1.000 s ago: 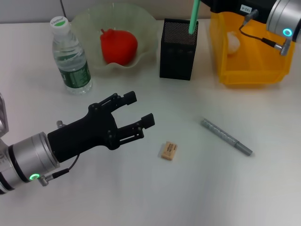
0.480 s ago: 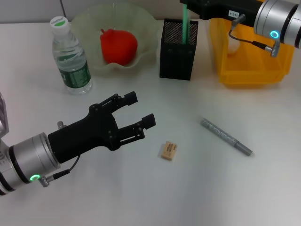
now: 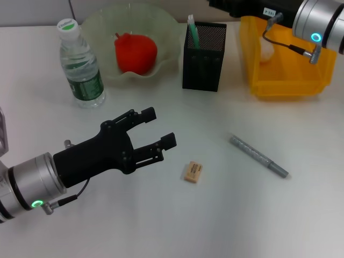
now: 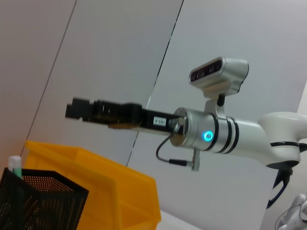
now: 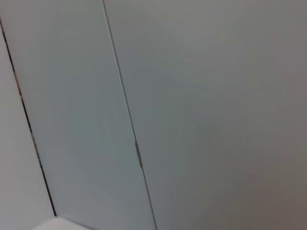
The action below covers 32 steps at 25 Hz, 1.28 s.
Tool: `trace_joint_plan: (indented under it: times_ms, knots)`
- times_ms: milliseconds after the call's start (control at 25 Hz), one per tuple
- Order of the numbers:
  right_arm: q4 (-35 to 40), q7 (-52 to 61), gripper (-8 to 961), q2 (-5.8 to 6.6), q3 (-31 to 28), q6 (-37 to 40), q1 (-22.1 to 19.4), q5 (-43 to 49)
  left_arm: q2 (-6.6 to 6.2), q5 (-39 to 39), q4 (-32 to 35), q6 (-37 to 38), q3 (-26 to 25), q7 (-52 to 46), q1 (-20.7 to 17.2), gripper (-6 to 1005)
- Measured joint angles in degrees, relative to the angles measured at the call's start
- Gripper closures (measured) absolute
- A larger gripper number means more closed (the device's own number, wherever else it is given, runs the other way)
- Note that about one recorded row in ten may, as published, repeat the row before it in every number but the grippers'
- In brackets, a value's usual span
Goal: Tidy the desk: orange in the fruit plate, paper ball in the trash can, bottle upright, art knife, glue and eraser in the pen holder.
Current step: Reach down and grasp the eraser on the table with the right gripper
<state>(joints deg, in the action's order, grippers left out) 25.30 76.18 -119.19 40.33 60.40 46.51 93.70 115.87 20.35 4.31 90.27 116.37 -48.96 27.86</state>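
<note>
The eraser (image 3: pixel 193 172) lies flat on the white table. Just left of it my left gripper (image 3: pixel 159 126) hovers open and holds nothing. Right of the eraser lies the grey art knife (image 3: pixel 259 156). The green glue (image 3: pixel 192 32) leans inside the black mesh pen holder (image 3: pixel 203 59). My right gripper (image 3: pixel 217 4) hangs above the holder at the view's top edge, apart from the glue, and also shows side-on in the left wrist view (image 4: pixel 76 109). The orange (image 3: pixel 135 52) sits in the fruit plate (image 3: pixel 166 32). The bottle (image 3: pixel 80 64) stands upright. The paper ball (image 3: pixel 267 46) lies in the yellow trash can (image 3: pixel 285 80).
Bottle, fruit plate, pen holder and trash can line the back of the table. The right arm's silver wrist (image 3: pixel 317 21) and its cable hang over the trash can. The right wrist view shows only a grey wall.
The green glue has left my right gripper and dropped down into the pen holder. The right gripper stays above the holder. My left gripper has barely moved.
</note>
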Motion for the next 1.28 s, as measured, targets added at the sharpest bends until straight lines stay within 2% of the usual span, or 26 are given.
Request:
trace_joint_plan:
  times_ms: [40, 80, 120, 240, 280, 400, 480, 520, 560, 600, 680, 840, 1080, 1120, 1160, 1200, 1280]
  knots:
    - [0.1, 0.0, 355, 0.01, 0.0, 0.9, -0.3, -0.9, 0.0, 0.0, 0.0, 0.0, 0.0, 0.0, 0.0, 150]
    - [0.3, 0.2, 351, 0.03, 0.0, 2.2, -0.6, -1.8, 0.0, 0.0, 0.0, 0.0, 0.0, 0.0, 0.0, 150]
    - [0.7, 0.9, 346, 0.09, 0.0, 4.3, -1.1, -2.4, -0.89, 0.1, -0.2, 0.1, 0.5, 0.0, 0.0, 150]
    - [2.0, 3.2, 333, 0.22, 0.0, 8.8, -2.1, -2.8, -1.56, 0.1, -0.3, 0.3, 0.8, 0.0, 0.0, 150]
    - [3.1, 4.6, 329, 0.25, 0.2, 11.8, -2.9, -2.8, -2.43, 0.1, -0.4, 0.4, 1.3, 0.0, 0.0, 150]
    - [7.2, 8.9, 245, 0.56, 2.8, 23.0, -6.1, -2.4, -3.94, 0.7, -0.6, 0.4, 2.0, 0.3, -0.1, 150]
    - [8.6, 10.3, 189, 0.87, 4.3, 24.9, -6.9, -1.9, -5.36, 2.8, -0.6, 0.5, 2.2, 0.5, -0.2, 150]
    - [11.2, 12.8, 161, 1.4, 7.6, 27.9, -8.3, -0.5, -6.49, 5.2, -0.6, 0.5, 2.1, 0.5, -0.2, 150]
    - [11.2, 12.8, 163, 1.4, 7.6, 27.9, -8.3, -0.5, -6.49, 5.2, -0.6, 0.5, 2.1, 0.5, -0.2, 150]
    - [13.9, 15.0, 165, 1.66, 9.9, 30.3, -9.3, 2.1, -7.53, 7.4, -0.7, 0.5, 2.0, 0.4, -0.3, 150]
    - [15.8, 16.9, 165, 1.68, 10.7, 31.6, -9.7, 4.9, -8.27, 8.4, -0.8, 0.4, 1.9, 0.5, -0.6, 150]
    - [18.1, 21.7, 165, 1.69, 11.0, 33.5, -8.8, 12.3, -9.1, 8.8, -1.0, 0.7, 1.9, 0.6, -1.2, 150]
    - [18.8, 26.3, 166, 1.08, 11.7, 33.9, -5.6, 22.3, -9.51, 9.0, -1.3, 1.2, 2.2, 0.6, -1.3, 150]
    - [19.6, 28.2, 166, 0.87, 14.1, 33.8, -4.5, 25.4, -9.61, 9.0, -1.4, 1.2, 2.1, 0.7, -1.3, 150]
    - [19.6, 28.2, 166, 0.87, 14.1, 33.8, -4.5, 25.4, -9.61, 9.0, -1.4, 1.2, 2.1, 0.7, -1.3, 150]
    - [20.4, 29.8, 166, 0.63, 17.8, 33.0, -3.5, 27.0, -9.65, 9.1, -1.4, 1.2, 2.0, 0.7, -1.3, 150]
    - [20.6, 30.5, 166, 0.5, 19.5, 32.4, -3.1, 27.6, -9.71, 9.0, -1.4, 1.0, 1.9, 0.8, -1.3, 150]
